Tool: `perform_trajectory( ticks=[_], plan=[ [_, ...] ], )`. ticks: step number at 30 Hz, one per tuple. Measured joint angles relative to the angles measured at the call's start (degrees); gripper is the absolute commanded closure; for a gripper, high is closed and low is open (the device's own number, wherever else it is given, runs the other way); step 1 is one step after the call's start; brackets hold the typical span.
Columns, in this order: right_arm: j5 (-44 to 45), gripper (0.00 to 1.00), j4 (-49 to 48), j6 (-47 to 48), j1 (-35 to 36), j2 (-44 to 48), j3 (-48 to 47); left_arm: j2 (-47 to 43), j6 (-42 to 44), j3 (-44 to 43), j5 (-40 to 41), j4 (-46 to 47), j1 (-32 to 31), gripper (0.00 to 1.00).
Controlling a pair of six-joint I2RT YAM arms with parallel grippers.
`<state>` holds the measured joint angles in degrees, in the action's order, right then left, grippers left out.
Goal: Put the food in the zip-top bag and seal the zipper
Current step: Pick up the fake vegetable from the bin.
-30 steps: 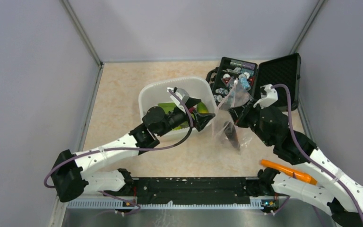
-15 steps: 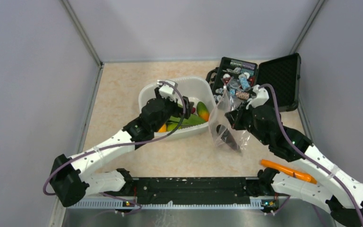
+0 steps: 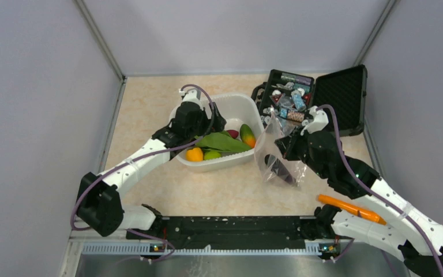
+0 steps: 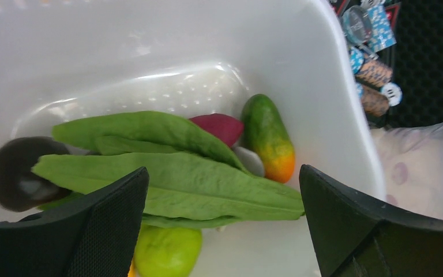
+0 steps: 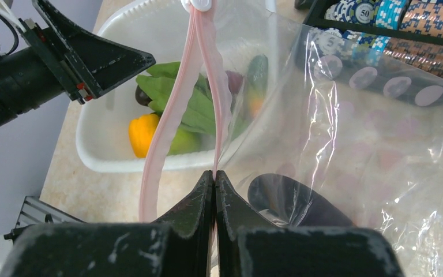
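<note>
The left claw (image 4: 224, 173) hangs wide open over the white tub (image 4: 334, 86) at the centre of the top view, directly above the long green leafy piece (image 4: 167, 184). That piece looks broad and floppy, so a pinch may catch only one leaf or drag the green round fruit (image 4: 167, 251) beneath it. Just right of the tub, the right claw (image 5: 214, 173) is clamped shut on the zip-top bag (image 5: 346, 144) at its zipper (image 5: 173, 109), with a dark eggplant (image 5: 291, 202) inside. Held at one spot, the mouth may sag and spill the leaf onto the bench (image 3: 150, 115).
</note>
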<state>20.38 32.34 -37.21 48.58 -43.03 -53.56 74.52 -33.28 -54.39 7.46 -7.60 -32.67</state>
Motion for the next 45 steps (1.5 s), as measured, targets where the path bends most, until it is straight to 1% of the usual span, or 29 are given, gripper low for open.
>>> perform_trajectory(
  ticks=[4, 9, 12, 15, 17, 21, 26, 28, 30, 33, 37, 42, 43, 44, 45],
  plan=[
    [0.98, 1.00, 0.26, -0.48, 0.00, 0.22, 0.00, 3.85, -6.75, -4.15, -2.84, -1.51, 0.00, 0.01],
    [1.46, 1.00, 0.11, -1.03, 0.00, 0.28, 0.02, 6.43, -16.06, -4.42, -6.36, -1.16, 0.07, 0.01],
    [1.57, 1.00, -0.07, -1.44, 0.00, 0.52, 0.35, 7.41, -21.66, -4.37, -4.98, -1.90, -0.04, 0.01],
    [1.60, 1.00, -0.13, -1.57, 0.00, 0.57, 0.35, 8.35, -29.31, -6.88, 1.16, -8.90, -0.52, 0.01],
    [1.75, 1.00, -0.13, -1.60, 0.00, 0.63, 0.35, 10.14, -32.96, -10.78, 5.44, -14.10, -1.11, 0.01],
    [2.40, 1.00, -0.17, -1.81, 0.00, 1.31, 1.01, 15.28, -41.44, -21.81, 13.51, -25.53, -2.64, 0.01],
    [2.60, 1.00, -0.11, -1.90, 0.00, 1.44, 1.11, 23.04, -50.16, -34.45, 17.75, -39.87, -3.87, 0.02],
    [2.64, 1.00, -0.13, -1.92, 0.00, 1.44, 1.16, 25.59, -52.98, -37.22, 17.70, -43.80, -3.96, 0.04],
    [2.67, 1.00, -0.20, -1.97, 0.00, 1.44, 1.40, 27.32, -55.82, -37.81, 17.25, -46.99, -3.93, 0.08],
    [2.75, 1.00, 0.02, -1.97, 0.00, 1.33, 1.46, 28.96, -58.36, -37.73, 16.00, -49.55, -3.91, 0.07],
    [3.15, 1.00, 0.11, -1.97, 0.00, 1.36, 1.46, 30.80, -59.60, -37.81, 14.45, -49.68, -3.67, 0.05],
    [4.04, 1.00, 0.33, -1.95, 0.00, 1.70, 1.46, 36.02, -60.26, -39.58, 11.93, -50.47, -2.80, 0.06],
    [4.24, 1.00, 0.33, -1.95, 0.00, 1.84, 1.46, 37.03, -60.33, -39.65, 11.32, -50.56, -2.51, 0.07],
    [4.44, 1.00, 0.33, -1.92, 0.00, 2.03, 1.44, 37.97, -60.33, -39.65, 10.73, -50.73, -2.19, 0.10],
    [4.66, 1.00, 0.33, -1.92, 0.00, 2.16, 1.44, 38.91, -60.33, -39.65, 10.19, -50.82, -1.84, 0.16]
  ],
)
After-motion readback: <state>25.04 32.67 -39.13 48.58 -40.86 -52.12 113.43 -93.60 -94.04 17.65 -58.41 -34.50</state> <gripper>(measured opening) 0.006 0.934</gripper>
